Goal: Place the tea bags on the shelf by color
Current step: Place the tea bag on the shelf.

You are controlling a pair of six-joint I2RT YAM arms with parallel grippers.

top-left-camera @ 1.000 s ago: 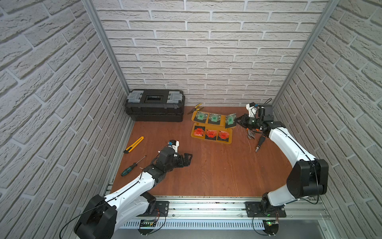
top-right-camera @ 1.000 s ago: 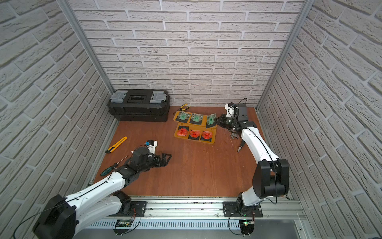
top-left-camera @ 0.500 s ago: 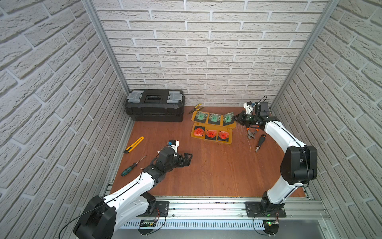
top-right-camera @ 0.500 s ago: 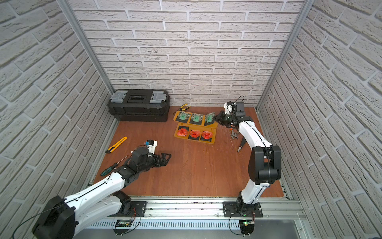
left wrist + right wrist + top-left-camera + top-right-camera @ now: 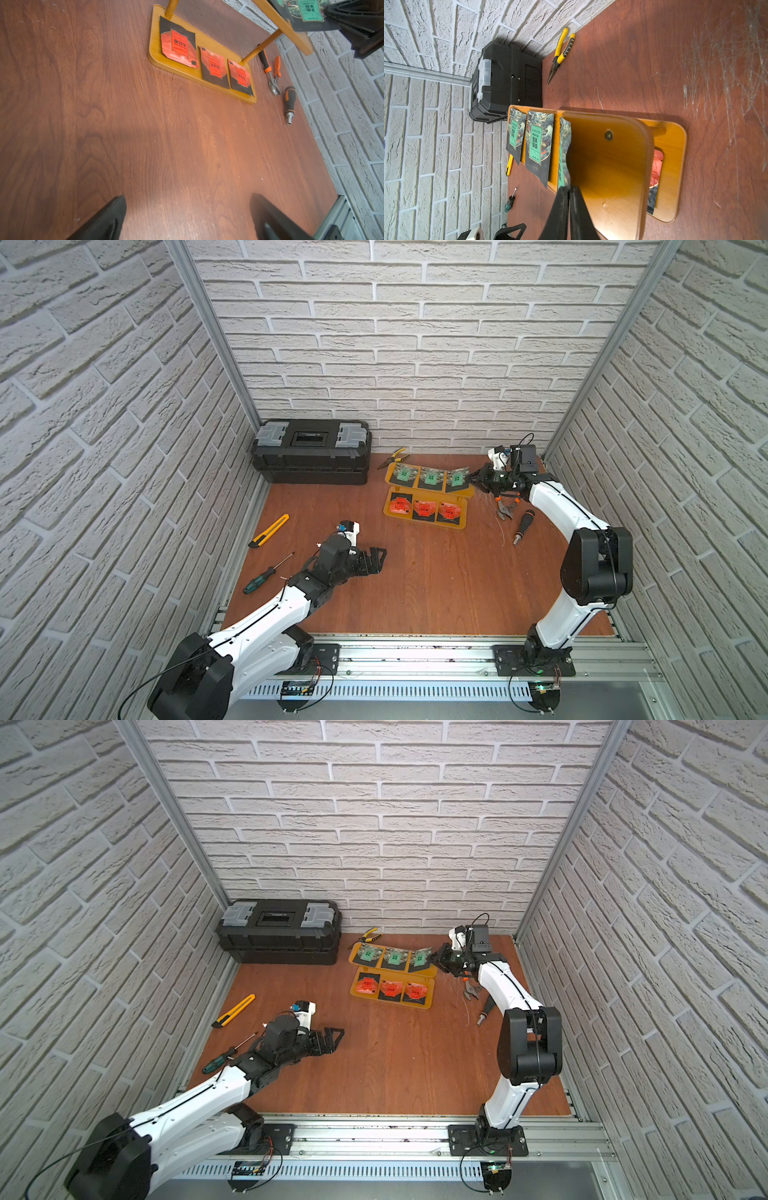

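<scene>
Far left, against the back wall: a black toolbox [image 5: 311, 456], with a box cutter [image 5: 269, 531] and a screwdriver [image 5: 266, 574] loose on the counter [image 5: 415, 593] nearer the front. Next along, the left hand [image 5: 380, 561], low over bare wood, fingers wide apart, holding nothing, unmoved over the last second. Then the shelf [image 5: 387, 506]: three red tea bags [image 5: 424, 509] flat in a row on the lower tier, two green tea bags [image 5: 402, 475] flat on the upper tier. At the upper tier's right end, the third green tea bag [image 5: 457, 479], right side lifted, one corner clamped between the nearly closed fingers of the right hand [image 5: 473, 479]. Changed in the last second: right hand pushed leftward, carrying that bag from the shelf's right edge further in over the plate, beside its two fellows. Judged from this: sorting all but finished, reds below and greens above, with only release and a clean withdrawal left. Some risk of dragging the bag back out on retreat. Further right, pliers [image 5: 505, 510] and a driver handle [image 5: 521, 526] on the counter.
</scene>
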